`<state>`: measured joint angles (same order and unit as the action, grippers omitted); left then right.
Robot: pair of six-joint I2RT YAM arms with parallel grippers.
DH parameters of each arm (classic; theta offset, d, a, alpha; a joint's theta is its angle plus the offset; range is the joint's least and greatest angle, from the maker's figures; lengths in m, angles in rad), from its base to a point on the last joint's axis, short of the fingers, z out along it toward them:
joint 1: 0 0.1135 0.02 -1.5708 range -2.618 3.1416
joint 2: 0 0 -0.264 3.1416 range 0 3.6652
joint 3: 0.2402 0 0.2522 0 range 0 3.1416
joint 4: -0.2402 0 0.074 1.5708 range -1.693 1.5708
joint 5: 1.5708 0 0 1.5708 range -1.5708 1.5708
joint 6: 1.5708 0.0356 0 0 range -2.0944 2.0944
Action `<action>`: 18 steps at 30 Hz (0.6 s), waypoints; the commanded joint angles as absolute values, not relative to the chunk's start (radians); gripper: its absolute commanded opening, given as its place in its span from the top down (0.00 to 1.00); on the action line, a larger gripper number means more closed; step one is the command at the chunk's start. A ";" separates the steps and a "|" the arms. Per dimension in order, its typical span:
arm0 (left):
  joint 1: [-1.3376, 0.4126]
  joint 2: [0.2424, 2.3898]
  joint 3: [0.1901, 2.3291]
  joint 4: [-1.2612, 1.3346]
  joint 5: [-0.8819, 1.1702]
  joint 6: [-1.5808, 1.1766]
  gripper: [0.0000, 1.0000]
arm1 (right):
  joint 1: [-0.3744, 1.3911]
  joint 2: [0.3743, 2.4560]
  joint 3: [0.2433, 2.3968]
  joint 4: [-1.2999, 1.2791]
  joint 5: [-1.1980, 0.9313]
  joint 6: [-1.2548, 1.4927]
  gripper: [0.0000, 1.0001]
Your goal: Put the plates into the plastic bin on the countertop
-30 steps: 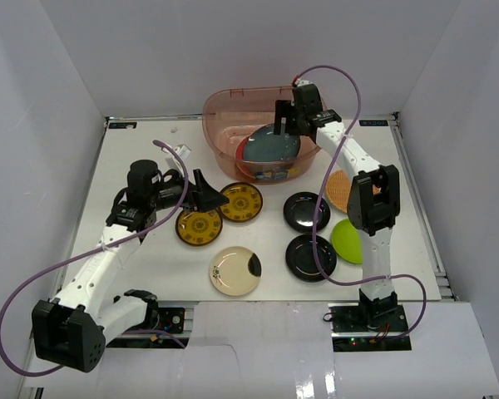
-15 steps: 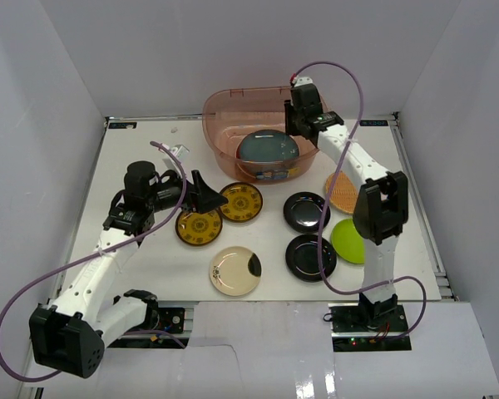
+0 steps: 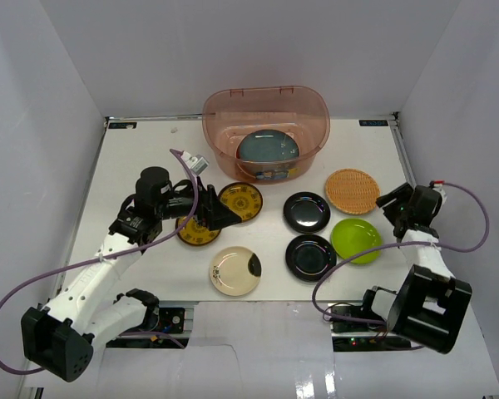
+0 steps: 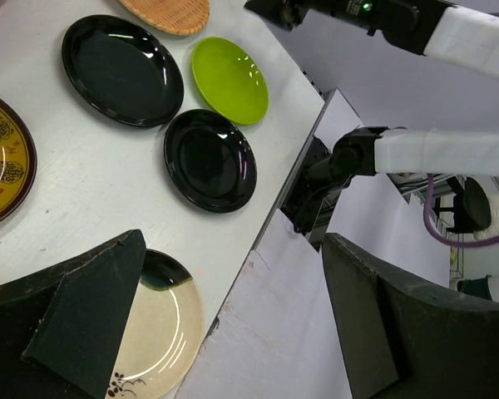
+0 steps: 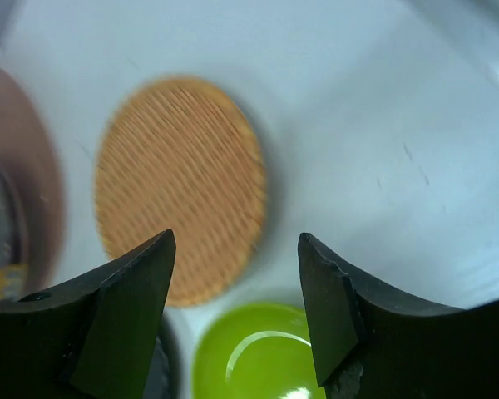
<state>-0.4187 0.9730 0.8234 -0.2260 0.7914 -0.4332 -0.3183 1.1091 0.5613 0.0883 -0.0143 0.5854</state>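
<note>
The job is partway through: one blue-grey plate is lying inside the plastic bin at the far side of the table, while seven plates are sitting out on the table in front of it.

The left pincer is hovering over the two yellow plates, its jaws standing wide apart and holding nothing. One yellow plate is showing almost whole, while the other is partly hidden under the pincer. The right pincer is hanging low at the right edge of the table, jaws apart and empty. It is pointing at the woven plate, with the green plate just beside that. Two black plates and a cream plate are waiting nearer the middle.

The step in hand looks like picking the next plate, and either arm seems ready for it. For the left arm, that means dropping one jaw to the rim of a yellow plate and closing on the edge. The right arm would need to slide forward to catch the woven plate's near rim. These plates are lying flat, so a jaw will probably have to get under the lip, and the glossy ones may slip.
</note>
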 commanded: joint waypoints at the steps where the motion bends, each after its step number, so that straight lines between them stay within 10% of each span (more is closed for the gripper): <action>1: -0.437 0.940 0.805 -0.227 0.804 -0.403 0.02 | -0.373 1.152 0.523 0.213 -0.230 0.620 0.33; 13: -0.445 0.950 0.805 -0.250 0.772 -0.393 0.02 | -0.403 1.551 0.506 0.477 -0.397 0.736 0.48; 18: -0.445 0.950 0.807 -0.259 0.744 -0.382 0.02 | -0.403 1.608 0.491 0.655 -0.384 0.851 0.81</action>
